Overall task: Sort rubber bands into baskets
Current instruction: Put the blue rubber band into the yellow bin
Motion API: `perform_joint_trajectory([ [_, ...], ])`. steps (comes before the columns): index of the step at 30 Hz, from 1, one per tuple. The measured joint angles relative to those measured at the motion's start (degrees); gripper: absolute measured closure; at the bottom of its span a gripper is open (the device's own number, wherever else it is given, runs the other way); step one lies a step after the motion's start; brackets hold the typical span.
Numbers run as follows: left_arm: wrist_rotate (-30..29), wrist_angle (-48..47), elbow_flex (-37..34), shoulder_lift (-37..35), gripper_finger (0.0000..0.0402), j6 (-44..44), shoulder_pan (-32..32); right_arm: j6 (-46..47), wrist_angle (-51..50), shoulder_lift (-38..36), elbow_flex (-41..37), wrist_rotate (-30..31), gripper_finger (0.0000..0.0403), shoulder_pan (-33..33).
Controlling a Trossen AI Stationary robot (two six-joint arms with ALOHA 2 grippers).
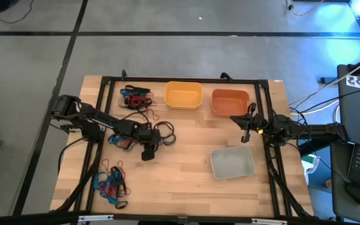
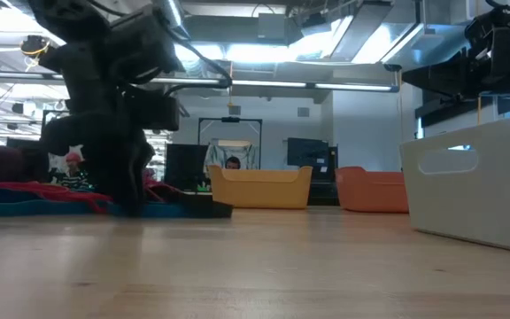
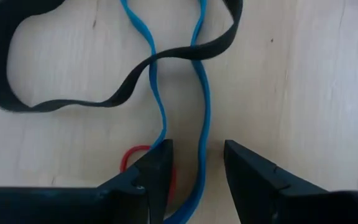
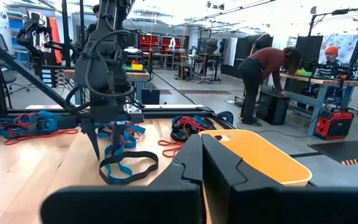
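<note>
Between L gripper (image 3: 194,163) spread jaws, thin blue rubber band (image 3: 202,112) crosses wide black band (image 3: 114,96); R jaws pressed together.

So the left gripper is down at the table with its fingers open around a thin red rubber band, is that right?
Not quite. The left gripper is down at the table with its fingers open, but the band running between them is a thin blue rubber band, not red. A small red rubber band only lies beside one finger. The left wrist view shows it.

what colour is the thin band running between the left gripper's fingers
Blue. The thin rubber band passes between the open left gripper, crossing a wide black band; the left wrist view shows it best.
</note>
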Motion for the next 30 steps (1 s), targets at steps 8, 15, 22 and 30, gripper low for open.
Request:
perform_joint_trajectory([
  [8, 0.4, -0.5, 0.8, -0.4, 0.0336, 1.2, 0.1, 0.0, 0.0, 0.0, 0.0, 0.0, 0.0397, 0.0],
  [15, 0.4, -0.7, 4.9, -2.5, 0.0393, 1.9, 0.0, 0.0, -0.4, 0.0, 0.0, 0.0, 0.0397, 0.0],
  [22, 0.4, -2.0, 5.9, -9.7, 0.0398, 0.7, 0.0, 0.0, -0.8, 0.0, 0.0, 0.0, 0.0397, 0.0],
  [30, 0.1, -5.2, 1.8, -7.7, 0.0345, -3.4, 0.0, 0.0, -0.9, 0.0, 0.0, 0.0, 0.0397, 0.0],
])
